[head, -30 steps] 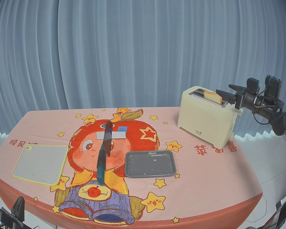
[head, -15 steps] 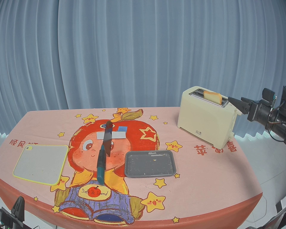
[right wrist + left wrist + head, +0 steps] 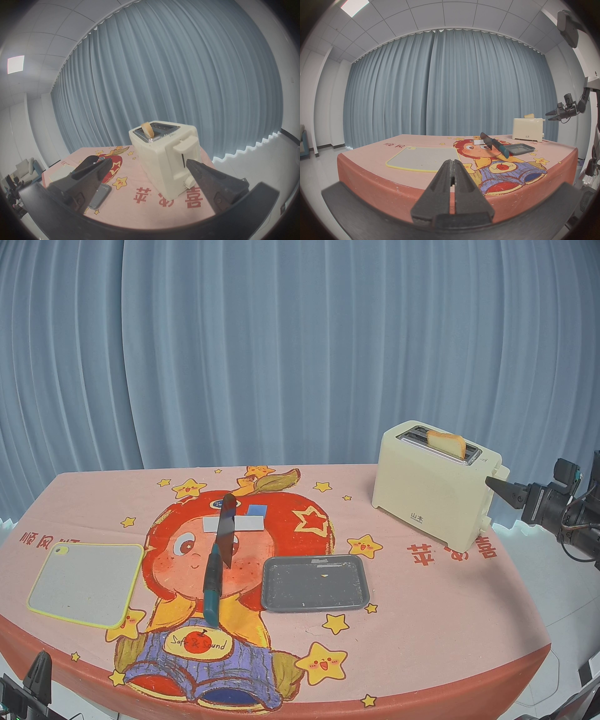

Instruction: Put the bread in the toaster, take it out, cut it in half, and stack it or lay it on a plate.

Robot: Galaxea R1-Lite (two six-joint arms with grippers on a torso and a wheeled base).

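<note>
At the table's far right corner: toaster (image 3: 434,484), cream, two slots on top, lever end turned toward the robot's right side. Bread (image 3: 446,443), one slice, stands upright in one of the slots with its upper part above the rim. I cannot tell which slot.

Right gripper (image 3: 148,162): off the table's right edge, just beside the toaster's lever end and pointing at it. Its fingers are spread wide and grip nothing, and it touches neither toaster nor bread.

Left gripper (image 3: 452,162): low, in front of the table's near left edge. Its fingers are pressed together and hold nothing.

Cutting board (image 3: 84,582): pale grey with a yellow-green rim, lying flat at the near left of the table.

Knife (image 3: 215,565): dark blade, teal handle, mid-table between cutting board and grey tray. The handle points toward the robot, and the blade lies across a white strip (image 3: 247,523).

Blue block (image 3: 257,510): small, at the far edge of the white strip.

Grey tray (image 3: 314,582): rectangular with rounded corners, just right of the knife and well apart from the toaster, with a few crumbs inside.

Table (image 3: 437,627): covered by a pink cloth printed with a cartoon figure and stars.

Curtain (image 3: 281,352): blue-grey, pleated, hanging behind the table.
</note>
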